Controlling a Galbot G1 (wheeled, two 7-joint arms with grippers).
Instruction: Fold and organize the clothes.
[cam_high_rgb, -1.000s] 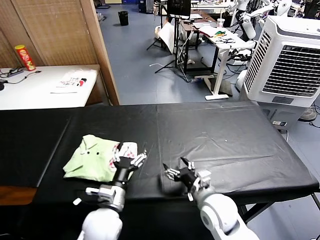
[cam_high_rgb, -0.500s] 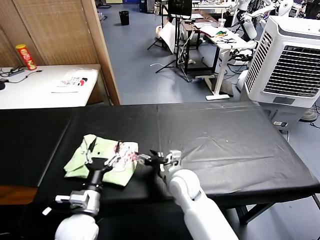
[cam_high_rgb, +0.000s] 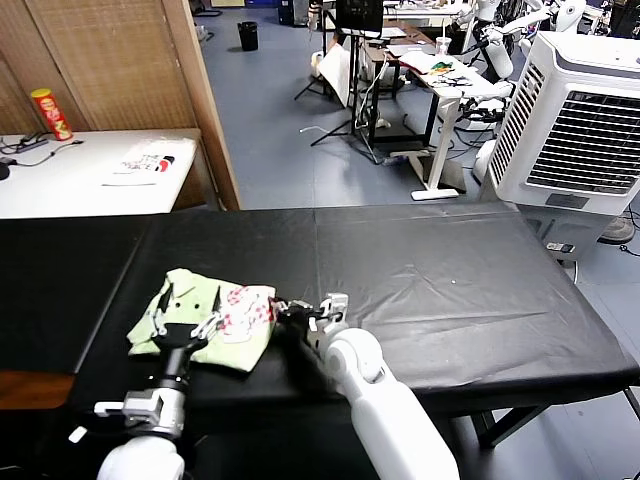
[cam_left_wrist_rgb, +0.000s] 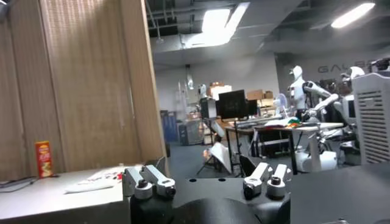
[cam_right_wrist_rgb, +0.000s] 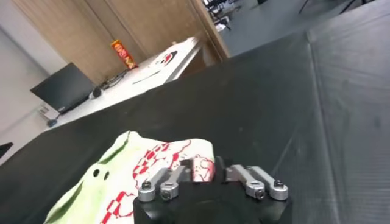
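The clothes, one pale green shirt (cam_high_rgb: 195, 305) with pink-red print, lie folded on the left part of the black table (cam_high_rgb: 450, 270). My right gripper (cam_high_rgb: 292, 309) sits low at the shirt's right edge. In the right wrist view its fingers (cam_right_wrist_rgb: 204, 168) are still closing at the edge of the printed fabric (cam_right_wrist_rgb: 122, 173). My left gripper (cam_high_rgb: 185, 328) hovers over the shirt's near side, fingers spread wide and holding nothing. In the left wrist view the left gripper (cam_left_wrist_rgb: 207, 185) points out at the room and the shirt is out of sight.
A white side table at the back left carries a red can (cam_high_rgb: 48, 113) and a white printed cloth (cam_high_rgb: 148, 160). A wooden partition (cam_high_rgb: 195, 100) stands behind the black table, and a white air cooler (cam_high_rgb: 580, 120) at the right. A laptop (cam_right_wrist_rgb: 64, 88) shows in the right wrist view.
My right gripper swung left from the table's front edge to the shirt's right edge and is closing on the fabric. My left gripper shifted left across the shirt, staying open.
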